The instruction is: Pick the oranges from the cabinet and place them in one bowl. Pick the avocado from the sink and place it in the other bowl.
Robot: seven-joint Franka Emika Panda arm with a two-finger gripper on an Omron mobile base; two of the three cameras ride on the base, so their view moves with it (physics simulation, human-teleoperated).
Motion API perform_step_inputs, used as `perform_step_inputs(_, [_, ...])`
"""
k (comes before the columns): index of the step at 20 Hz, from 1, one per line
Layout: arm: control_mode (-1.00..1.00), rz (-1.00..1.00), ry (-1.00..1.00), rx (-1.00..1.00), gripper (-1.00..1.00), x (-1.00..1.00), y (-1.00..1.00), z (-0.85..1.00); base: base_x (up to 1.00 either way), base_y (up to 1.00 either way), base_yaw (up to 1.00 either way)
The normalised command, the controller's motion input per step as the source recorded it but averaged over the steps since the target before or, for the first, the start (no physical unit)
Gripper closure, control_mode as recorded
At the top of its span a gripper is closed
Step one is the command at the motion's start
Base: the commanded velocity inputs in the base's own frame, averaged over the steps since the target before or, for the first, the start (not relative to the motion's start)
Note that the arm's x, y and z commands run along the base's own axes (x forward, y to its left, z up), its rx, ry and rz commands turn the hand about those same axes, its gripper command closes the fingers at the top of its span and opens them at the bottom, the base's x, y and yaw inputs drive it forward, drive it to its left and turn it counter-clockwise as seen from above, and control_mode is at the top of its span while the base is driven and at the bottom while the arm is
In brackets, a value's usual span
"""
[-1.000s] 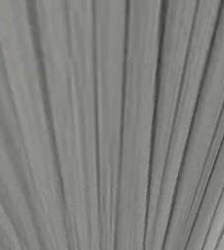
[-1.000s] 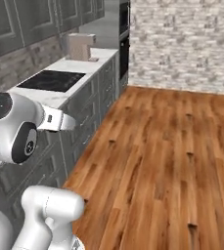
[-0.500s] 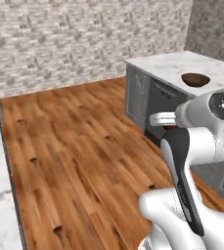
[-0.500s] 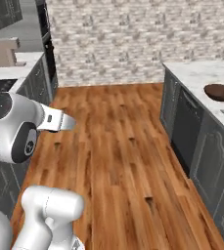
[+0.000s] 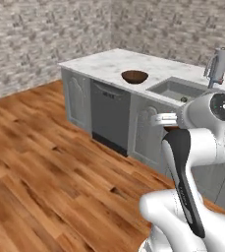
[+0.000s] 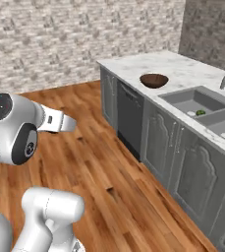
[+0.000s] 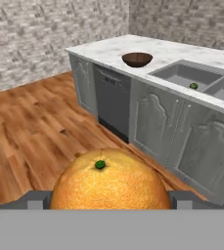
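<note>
An orange (image 7: pixel 111 180) sits right up against the hand camera, stem dimple on top, pinched between the two dark finger tips of the gripper (image 7: pixel 111 199), whose jaws stand wide apart only because the fruit fills the gap. It rides low and tucked in, a sensible carrying posture while the base drives, so the fruit won't swing out.

Ahead runs the marble counter (image 6: pixel 182 74) with the dark brown bowl (image 6: pixel 154 80) near its corner, right beside the sink (image 6: pixel 197 103). Down in the basin lies a small green fruit, probably the avocado (image 6: pixel 200 112), though it is tiny at this range. In the left base view that bowl (image 5: pixel 134 76) sits just short of the sink (image 5: pixel 175 89), with the faucet (image 5: pixel 216 67) beyond.

Half a second ago the counter was far off at the frame's edge; now it spans the middle. That's the camera swinging with the base, not the furniture moving. The grip looks unchanged.

My read: this orange is on its way to a bowl, with the avocado untouched.
</note>
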Motion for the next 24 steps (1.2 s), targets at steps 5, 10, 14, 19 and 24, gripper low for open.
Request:
perform_step_inputs(5, [1.00,0.00,0.00,0.00,1.00,0.00,0.00,0.00,0.40,0.11,-0.51])
perform_step_inputs(10, [1.00,0.00,0.00,0.00,1.00,0.00,0.00,0.00,0.47,0.15,-0.43])
perform_step_inputs(14, [1.00,0.00,0.00,0.00,1.00,0.00,0.00,0.00,0.49,0.15,-0.40])
perform_step_inputs(19, [1.00,0.00,0.00,0.00,1.00,0.00,0.00,0.00,0.52,0.17,-0.37])
perform_step_inputs(24, [1.00,0.00,0.00,0.00,1.00,0.00,0.00,0.00,0.52,0.13,-0.34])
